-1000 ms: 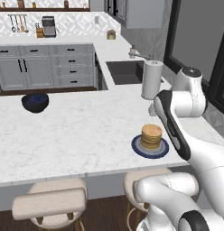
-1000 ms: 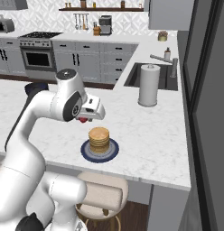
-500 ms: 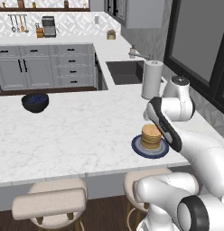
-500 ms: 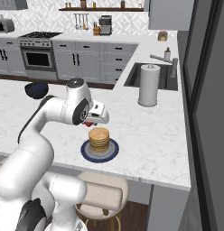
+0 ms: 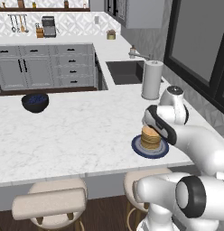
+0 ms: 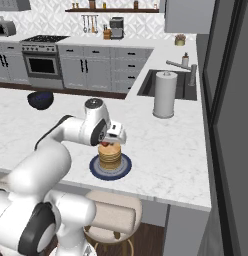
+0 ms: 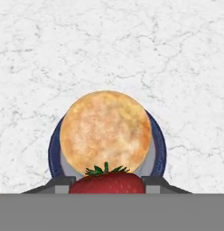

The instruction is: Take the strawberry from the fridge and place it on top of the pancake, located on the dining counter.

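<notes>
My gripper (image 7: 107, 184) is shut on the strawberry (image 7: 117, 184), a red berry with green leaves held between the two fingertips. Straight below it lies the pancake (image 7: 105, 131), a golden-tan stack on a dark blue plate (image 7: 160, 149) on the white marble dining counter (image 7: 109, 45). In the right base view the gripper (image 6: 110, 142) hovers just over the pancake (image 6: 110, 157), and the strawberry (image 6: 104, 144) shows as a red spot at its tip. In the left base view my arm bends over the pancake (image 5: 151, 138). The fridge is out of view.
A dark bowl of blueberries (image 5: 35, 102) sits at the counter's far left. A white paper towel roll (image 6: 165, 94) stands by the sink (image 5: 125, 72). Tan stools (image 5: 55, 203) line the near edge of the counter. Bare marble (image 5: 77, 135) lies left of the plate.
My arm has swung the strawberry over the pancake stack and brought it down close above it. The grip has stayed shut. Plate and pancake have not moved.
</notes>
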You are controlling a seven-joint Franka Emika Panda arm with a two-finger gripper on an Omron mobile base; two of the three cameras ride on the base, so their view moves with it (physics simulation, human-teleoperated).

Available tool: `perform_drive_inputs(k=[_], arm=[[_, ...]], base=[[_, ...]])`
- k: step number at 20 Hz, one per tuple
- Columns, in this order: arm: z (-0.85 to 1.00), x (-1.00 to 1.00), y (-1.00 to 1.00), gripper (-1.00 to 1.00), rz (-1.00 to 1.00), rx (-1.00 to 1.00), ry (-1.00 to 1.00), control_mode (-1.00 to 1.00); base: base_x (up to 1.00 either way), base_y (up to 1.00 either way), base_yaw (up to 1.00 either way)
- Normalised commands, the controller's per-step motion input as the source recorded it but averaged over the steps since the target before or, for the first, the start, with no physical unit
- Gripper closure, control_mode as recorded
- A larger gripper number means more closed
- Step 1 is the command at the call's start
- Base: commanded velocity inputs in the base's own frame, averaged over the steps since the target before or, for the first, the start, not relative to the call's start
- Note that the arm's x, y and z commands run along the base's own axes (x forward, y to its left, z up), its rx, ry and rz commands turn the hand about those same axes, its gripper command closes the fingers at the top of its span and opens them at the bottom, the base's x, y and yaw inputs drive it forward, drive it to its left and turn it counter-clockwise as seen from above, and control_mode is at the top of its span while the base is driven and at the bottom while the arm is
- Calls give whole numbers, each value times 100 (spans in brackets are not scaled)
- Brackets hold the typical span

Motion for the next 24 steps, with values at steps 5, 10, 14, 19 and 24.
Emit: perform_drive_inputs(k=[5, 10, 14, 19, 24], arm=[[-30, 31, 0, 100, 0, 0, 0, -100], [-22, 34, 0, 100, 0, 0, 0, -100], [-23, 19, 0, 100, 0, 0, 0, -100], [-25, 3, 0, 100, 0, 0, 0, -100], [-22, 5, 0, -100, 0, 0, 0, -100]], base=[[0, 0, 0], [0, 0, 0], [0, 0, 0], [0, 0, 0], [0, 0, 0]])
